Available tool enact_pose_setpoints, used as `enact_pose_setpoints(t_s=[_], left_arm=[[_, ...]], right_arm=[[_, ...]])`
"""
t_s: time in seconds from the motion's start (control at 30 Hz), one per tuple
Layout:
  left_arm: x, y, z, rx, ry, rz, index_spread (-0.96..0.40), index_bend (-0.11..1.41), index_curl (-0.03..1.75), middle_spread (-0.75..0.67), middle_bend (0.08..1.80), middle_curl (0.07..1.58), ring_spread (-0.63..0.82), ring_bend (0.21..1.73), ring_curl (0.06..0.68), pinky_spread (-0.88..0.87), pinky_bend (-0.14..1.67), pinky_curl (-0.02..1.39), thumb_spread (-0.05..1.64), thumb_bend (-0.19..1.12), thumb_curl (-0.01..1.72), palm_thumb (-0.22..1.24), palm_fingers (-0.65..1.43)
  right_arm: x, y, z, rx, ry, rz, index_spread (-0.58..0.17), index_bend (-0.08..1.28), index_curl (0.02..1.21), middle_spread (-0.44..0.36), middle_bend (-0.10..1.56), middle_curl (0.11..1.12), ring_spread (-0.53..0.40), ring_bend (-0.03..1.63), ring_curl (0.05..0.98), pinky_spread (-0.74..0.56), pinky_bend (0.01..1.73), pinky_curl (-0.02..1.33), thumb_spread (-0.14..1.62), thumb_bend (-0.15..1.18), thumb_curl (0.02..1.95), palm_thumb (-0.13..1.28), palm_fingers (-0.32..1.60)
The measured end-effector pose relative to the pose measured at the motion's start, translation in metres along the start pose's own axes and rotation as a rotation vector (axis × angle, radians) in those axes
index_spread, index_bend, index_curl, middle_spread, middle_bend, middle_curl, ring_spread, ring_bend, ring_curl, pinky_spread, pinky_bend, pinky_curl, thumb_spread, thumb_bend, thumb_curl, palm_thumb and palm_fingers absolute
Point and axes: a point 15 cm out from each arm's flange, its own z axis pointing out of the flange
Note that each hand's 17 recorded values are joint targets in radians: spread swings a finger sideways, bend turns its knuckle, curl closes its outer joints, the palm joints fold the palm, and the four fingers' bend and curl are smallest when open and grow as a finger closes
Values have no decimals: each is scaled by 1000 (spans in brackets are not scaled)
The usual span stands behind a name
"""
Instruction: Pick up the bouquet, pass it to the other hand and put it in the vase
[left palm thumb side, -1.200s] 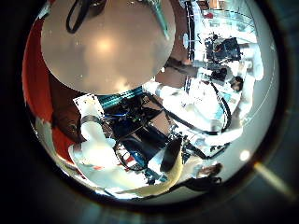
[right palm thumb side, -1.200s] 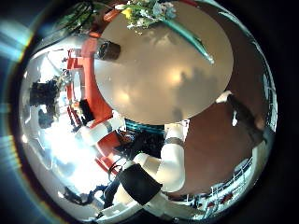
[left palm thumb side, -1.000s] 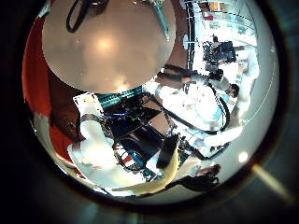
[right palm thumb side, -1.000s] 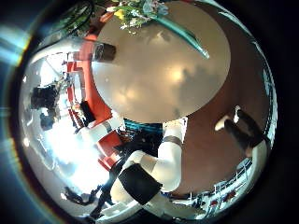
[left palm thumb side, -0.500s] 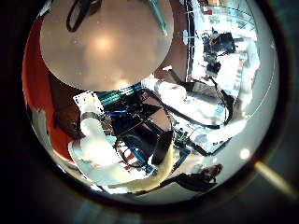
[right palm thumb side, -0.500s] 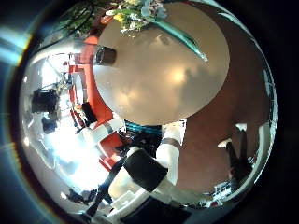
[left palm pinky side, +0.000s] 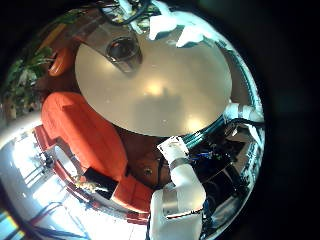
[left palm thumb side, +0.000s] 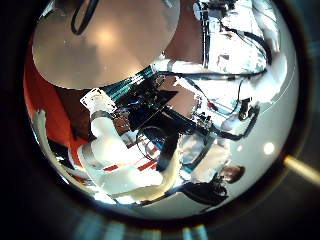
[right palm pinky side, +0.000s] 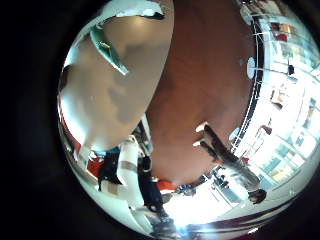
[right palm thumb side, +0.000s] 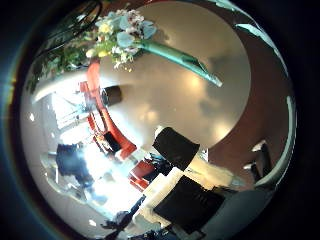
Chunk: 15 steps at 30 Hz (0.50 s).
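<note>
Clearly, nothing is grasped yet. From the left hand (left palm pinky side: 168, 22) side, the vase (left palm pinky side: 123, 47) stands upright on the round tabletop (left palm pinky side: 160, 95), not far from its rim. Only pale parts of this hand show at the border of the view, so I cannot tell if it is spread or closed. Only a part of the right hand shows clearly, so its state I cannot tell either.

In the right palm views, the bouquet (right palm thumb side: 128, 35) lies flat on the tabletop. Its flower heads are close to the rim and its wrapped stems (right palm thumb side: 185, 60) point toward the middle. It looks small there, so the palm is well apart from it.

I judge the bouquet light but top-heavy. The blooms are soft and easy to crush, while the stem bundle is firmer. The best hold is probably around the stems just behind the flowers, with the far end left free for the other hand.

The surface between bouquet and vase is bare, so there is open room for moving. The rim near the flowers and near the vase asks for care, because a push may send either over the edge.
</note>
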Motion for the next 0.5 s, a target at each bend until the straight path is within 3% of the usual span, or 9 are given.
enact_pose_setpoints(t_s=[0.27, 0.5], left_arm=[[-6, 0, -1, 9, -6, 13, -1, 172, 333, 350, 190, 321, 522, 507, 173, 514, 223, 316, 1022, -25, 294, 112, 107], [-9, -4, 1, -2, -6, 14, -1, 171, 332, 350, 190, 320, 523, 503, 176, 513, 221, 318, 1023, -25, 292, 112, 108]], right_arm=[[-10, -63, 37, 60, 1, 64, -188, 179, 282, -2, 395, 397, -30, 877, 274, 258, 685, 230, 1065, -23, 351, 449, 372], [-24, -84, 81, -19, 9, 52, -187, 180, 306, -3, 395, 398, -46, 883, 269, 246, 700, 210, 1059, -26, 357, 452, 371]])
